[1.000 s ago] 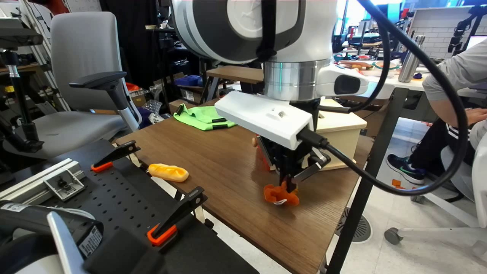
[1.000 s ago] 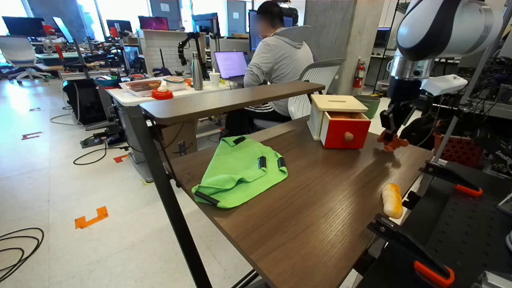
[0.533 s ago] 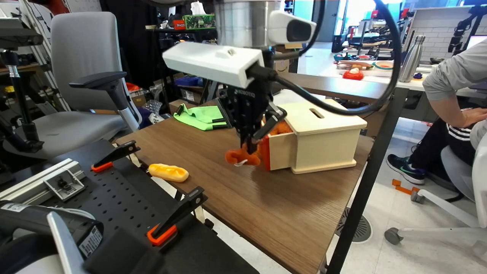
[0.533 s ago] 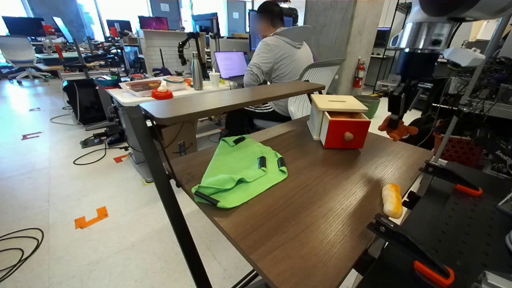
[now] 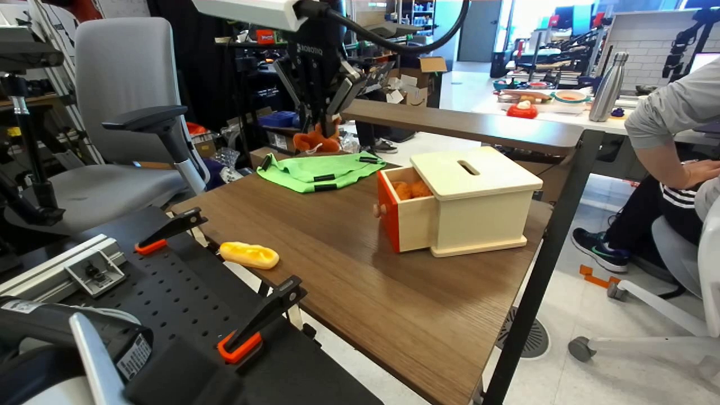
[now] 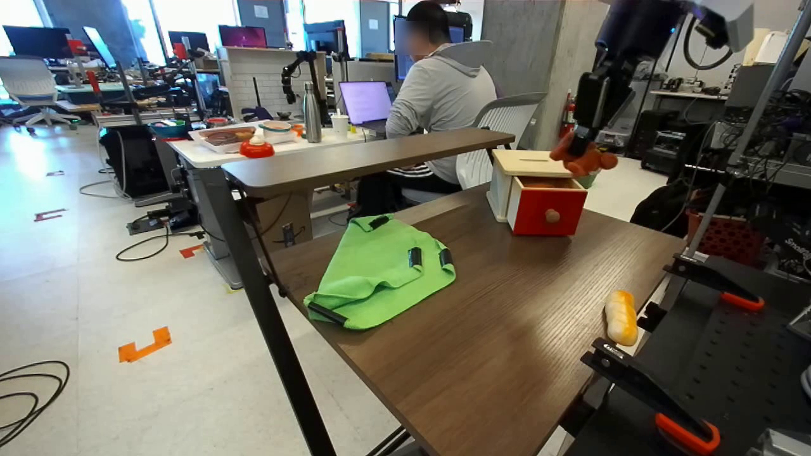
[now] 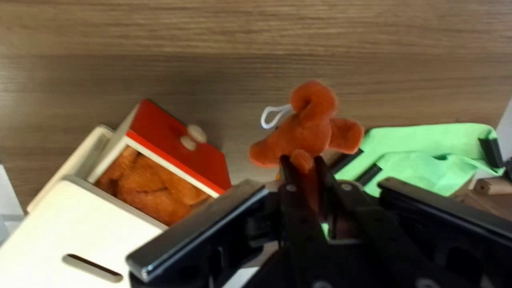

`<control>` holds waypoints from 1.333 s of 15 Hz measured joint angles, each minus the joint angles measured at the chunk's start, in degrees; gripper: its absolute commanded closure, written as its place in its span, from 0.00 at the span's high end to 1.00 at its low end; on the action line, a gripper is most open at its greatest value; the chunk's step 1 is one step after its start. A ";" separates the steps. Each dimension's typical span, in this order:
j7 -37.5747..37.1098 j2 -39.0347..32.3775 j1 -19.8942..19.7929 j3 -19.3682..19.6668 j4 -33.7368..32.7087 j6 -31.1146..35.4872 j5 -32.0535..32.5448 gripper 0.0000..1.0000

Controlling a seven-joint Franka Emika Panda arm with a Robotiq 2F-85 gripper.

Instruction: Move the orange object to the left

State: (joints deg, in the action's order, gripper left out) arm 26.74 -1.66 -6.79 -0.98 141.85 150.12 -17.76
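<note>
the orange plush toy (image 7: 300,136) has risen higher above the table (image 5: 315,242), well in from its clamped edge. the gripper (image 7: 302,161) pinches it between its jaws; the carry looks under way, release still to come.

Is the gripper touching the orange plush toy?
Touching: in the wrist view, the gripper pinches part of the orange plush toy between its fingertips.
</note>
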 measured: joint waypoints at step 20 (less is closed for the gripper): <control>-4.76 -32.51 1.83 -2.39 -21.68 19.97 3.06 0.03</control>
State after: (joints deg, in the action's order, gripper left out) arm 21.99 -34.17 -4.97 -3.37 120.17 170.09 -14.69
